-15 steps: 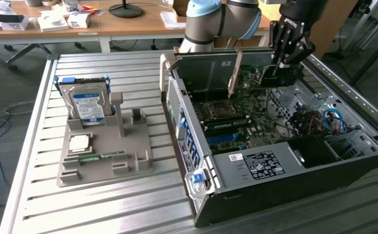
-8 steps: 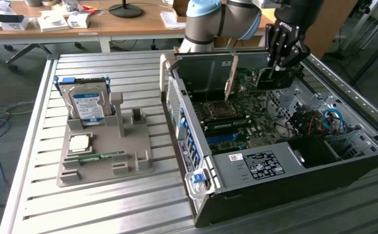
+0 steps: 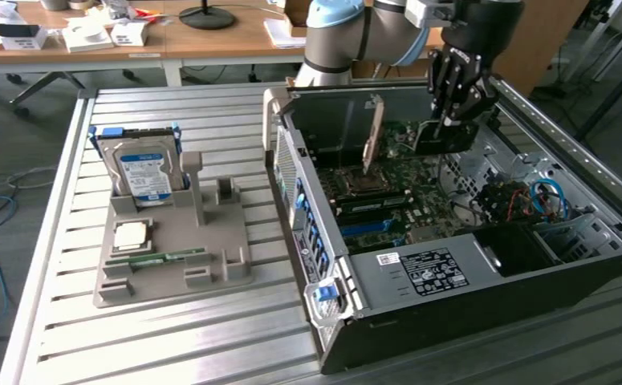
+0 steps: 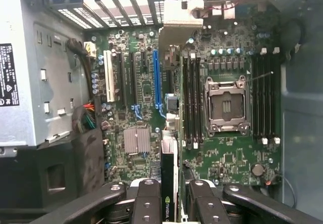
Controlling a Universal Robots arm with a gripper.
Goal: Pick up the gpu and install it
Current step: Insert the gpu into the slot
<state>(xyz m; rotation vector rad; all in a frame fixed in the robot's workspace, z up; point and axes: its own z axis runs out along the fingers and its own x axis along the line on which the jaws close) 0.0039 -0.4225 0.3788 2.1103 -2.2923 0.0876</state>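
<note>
**A:** While the arm hangs over the open computer case (image 3: 418, 309), what does the gripper (image 3: 452, 122) have?

**B:** Its fingers (image 4: 146, 204) are clamped on the graphics card (image 4: 169, 168), one on each face, with the card held on edge.

**A:** Where is the card?

**B:** Inside the case, over the motherboard (image 4: 227, 158). It runs alongside the long blue slot (image 4: 156, 77), between that slot and the memory slots (image 4: 192, 98) beside the processor socket (image 4: 226, 105). Whether it touches the board, I cannot tell.

**A:** And the case?

**B:** On the slatted tabletop (image 3: 182, 337), toward its edge on the exterior view's right. Toward the opposite edge stands a grey holder (image 3: 225, 269), with a hard drive (image 3: 144, 172) upright in it and a memory stick (image 3: 169, 258) lying flat.
</note>
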